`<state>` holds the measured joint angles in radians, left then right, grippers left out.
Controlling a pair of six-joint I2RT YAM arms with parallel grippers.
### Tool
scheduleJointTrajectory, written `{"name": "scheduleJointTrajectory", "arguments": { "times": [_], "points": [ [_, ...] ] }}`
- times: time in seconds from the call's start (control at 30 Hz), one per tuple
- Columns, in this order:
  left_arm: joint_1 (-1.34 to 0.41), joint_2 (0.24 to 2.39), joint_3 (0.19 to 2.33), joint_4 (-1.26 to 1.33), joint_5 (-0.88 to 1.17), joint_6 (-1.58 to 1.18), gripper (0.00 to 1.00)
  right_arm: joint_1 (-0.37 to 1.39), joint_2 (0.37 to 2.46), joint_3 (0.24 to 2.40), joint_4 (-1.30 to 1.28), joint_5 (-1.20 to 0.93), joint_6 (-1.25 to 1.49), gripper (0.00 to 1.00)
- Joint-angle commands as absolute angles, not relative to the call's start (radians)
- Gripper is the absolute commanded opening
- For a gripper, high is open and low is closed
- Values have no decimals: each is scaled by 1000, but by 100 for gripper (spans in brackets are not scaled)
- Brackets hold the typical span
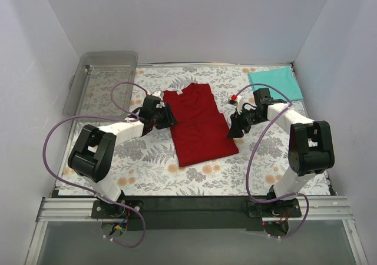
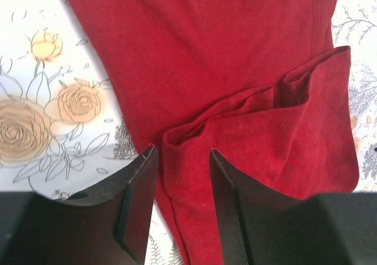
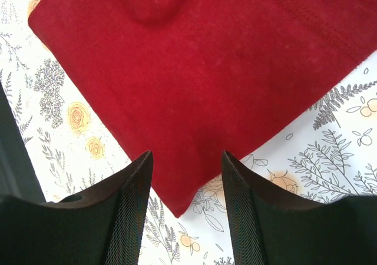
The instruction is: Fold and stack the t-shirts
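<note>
Two grippers flanked the dark red t-shirt (image 1: 200, 126), which lay mid-table with its sleeves tucked in. The left gripper (image 2: 184, 153) stood unclenched astride the folded sleeve at the shirt's left edge. The right gripper (image 3: 185, 156) hung released over a corner at its right edge. The teal t-shirt (image 1: 275, 82) sat folded at the table's (image 1: 147, 159) far right corner. The step looked like the crosswise fold, which called for both to pinch and lift together. Only the top view showed the teal shirt; only the wrist views showed the jaw gaps.
</note>
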<state>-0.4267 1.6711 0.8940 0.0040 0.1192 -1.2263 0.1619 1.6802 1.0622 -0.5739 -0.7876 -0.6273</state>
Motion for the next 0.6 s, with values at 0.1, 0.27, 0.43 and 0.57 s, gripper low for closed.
{"name": "scheduleJointTrajectory", "arguments": {
  "times": [0.1, 0.27, 0.43, 0.57],
  "points": [
    [-419, 1707, 953, 5, 166, -1192, 32, 150, 1683, 1083, -563, -816, -606, 48],
    [-419, 1730, 950, 5, 190, -1189, 24, 146, 1683, 1078, -563, -810, -604, 48],
    [-417, 1704, 945, -21, 175, -1186, 0, 143, 1687, 1078, -560, -804, -601, 47],
    [-408, 1640, 899, -29, 115, -1189, 0, 141, 1695, 1074, -555, -793, -592, 47]
  ]
}}
